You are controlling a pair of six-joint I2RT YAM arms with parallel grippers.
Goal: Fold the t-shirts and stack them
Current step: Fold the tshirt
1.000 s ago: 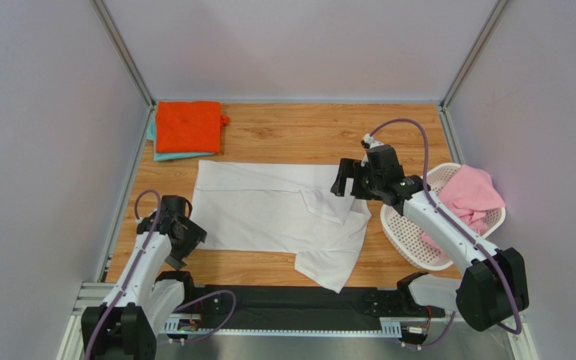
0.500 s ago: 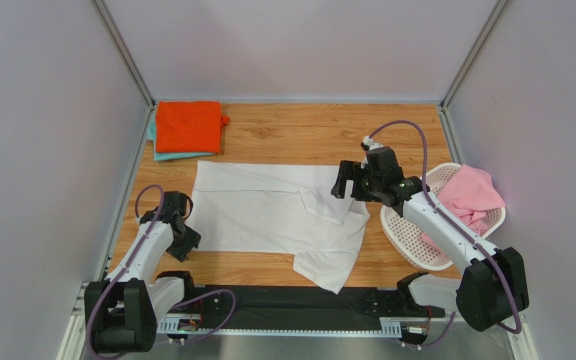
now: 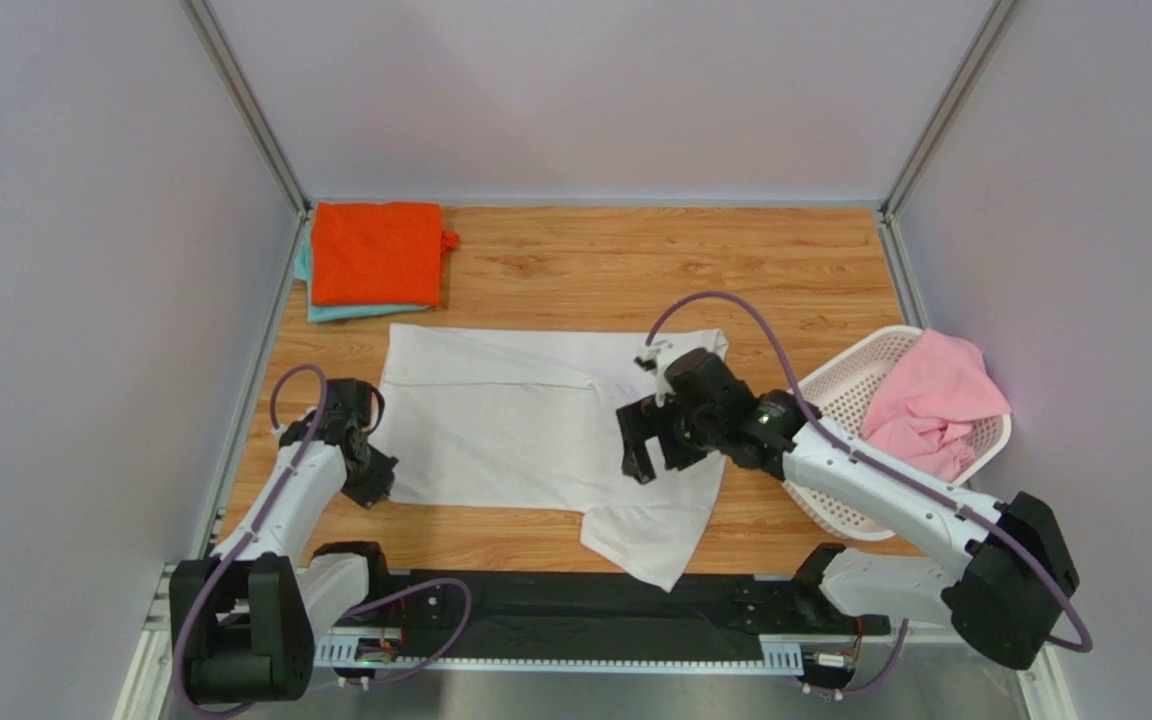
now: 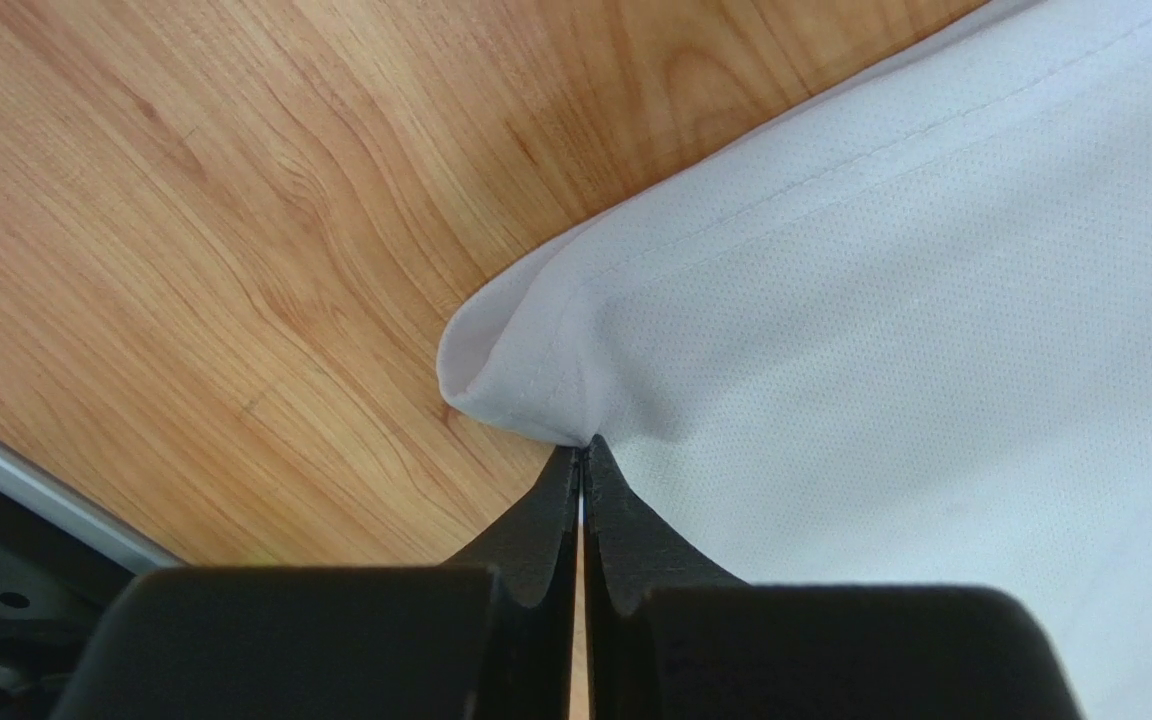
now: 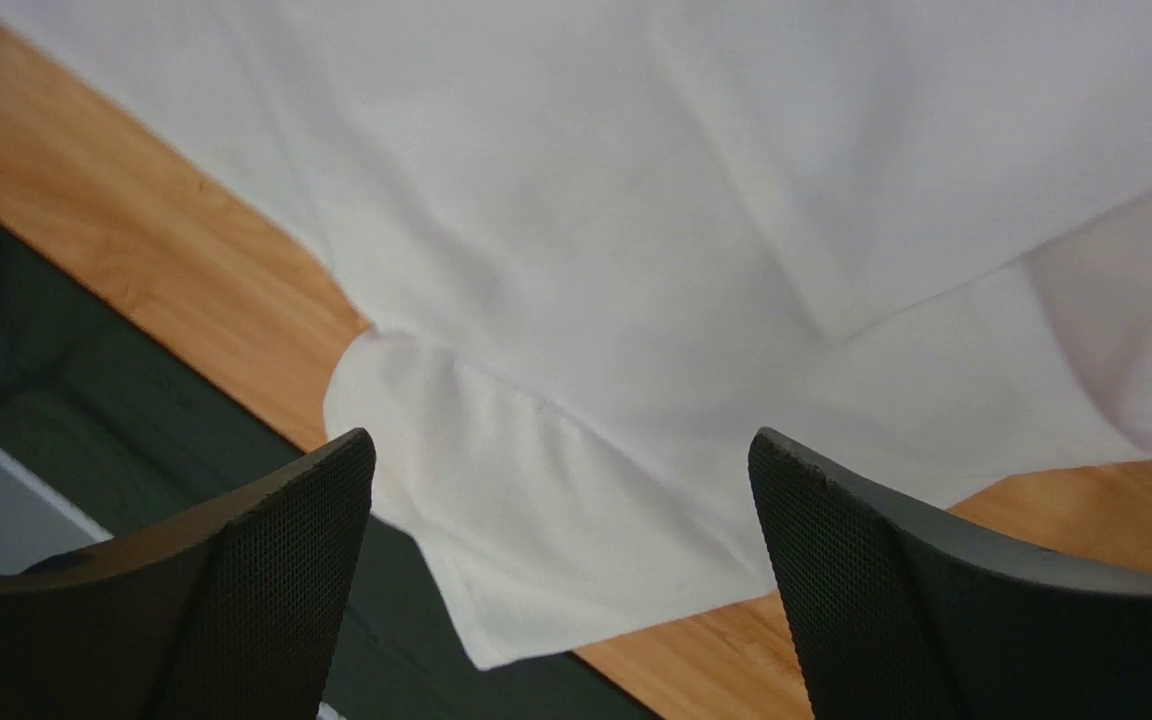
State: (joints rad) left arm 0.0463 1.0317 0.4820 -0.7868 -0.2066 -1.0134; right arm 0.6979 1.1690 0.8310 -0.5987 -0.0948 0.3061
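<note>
Where the left gripper (image 4: 582, 450) bites: jaws pressed together on the near-left hem corner of the white t-shirt (image 3: 522, 413), with only a thin pucker of cloth at the tips.
Right gripper (image 5: 557, 450): jaws wide apart, holding nothing, hovering over the shirt's near-right part.
White t-shirt position: spread flat mid-table (image 3: 582, 270), one sleeve lying loose toward the near edge.
Risk, slip: I judge the left bite shallow; a quick lift could pull the corner free.
Risk, skewed fold: only one corner is held. If I draw it across before the right side has a matching hold, the shirt will likely drag and crease.
Risk, sleeve: the loose sleeve lies at the table's near edge and may trail out of the fold or snag there.
Risk, basket (image 3: 823, 495): it sits just beside the right arm, and a wide swing could knock it.
Count, t-shirts: four; one white, one orange t-shirt (image 3: 375, 252), one teal t-shirt (image 3: 342, 314), one pink t-shirt (image 3: 935, 393).
Count, stacked: two, orange on teal, far-left corner.
Count, baskets: one, holding the pink tee.
Count, grippers: two.
</note>
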